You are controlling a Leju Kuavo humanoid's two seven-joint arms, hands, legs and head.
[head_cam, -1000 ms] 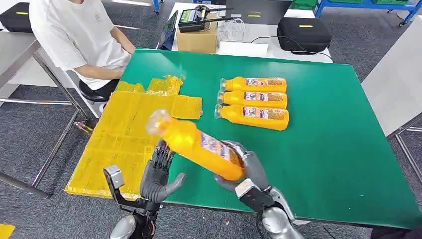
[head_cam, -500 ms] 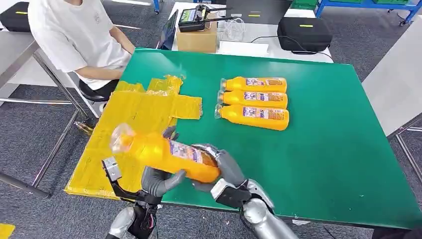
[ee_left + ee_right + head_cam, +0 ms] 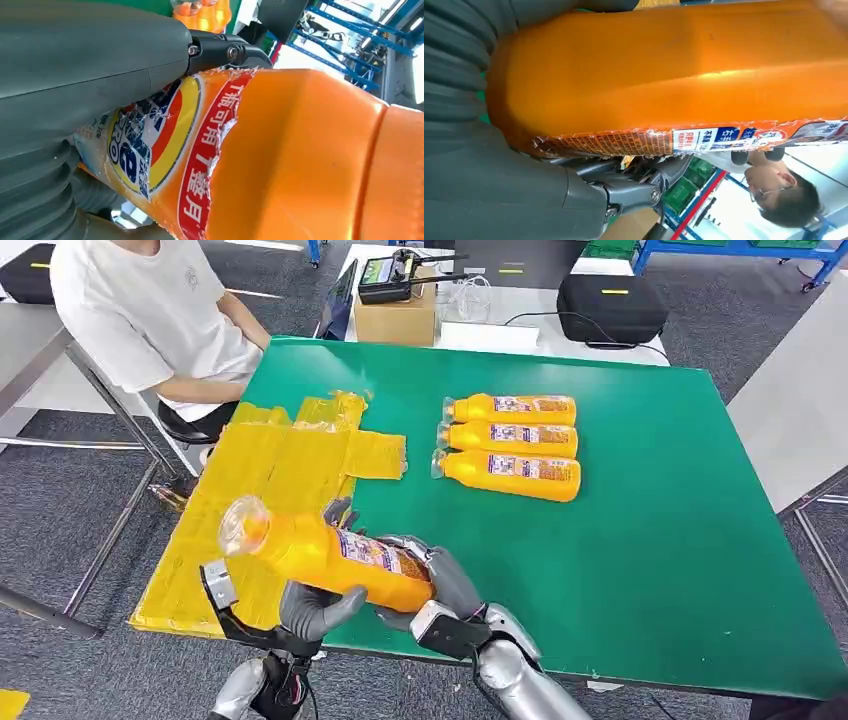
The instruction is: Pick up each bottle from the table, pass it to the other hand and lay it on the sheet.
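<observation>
Broadly, the green table [image 3: 640, 570] carried the yellow sheet [image 3: 260, 480] at its left edge and three orange bottles [image 3: 510, 475] lying side by side further back. The held orange bottle [image 3: 330, 558] hung over the sheet's near part, looking full, heavy, rigid and slick. The right hand [image 3: 440, 580] wrapped its base; the left hand [image 3: 315, 605] was still open around its labelled middle, the surest place to grip.
</observation>
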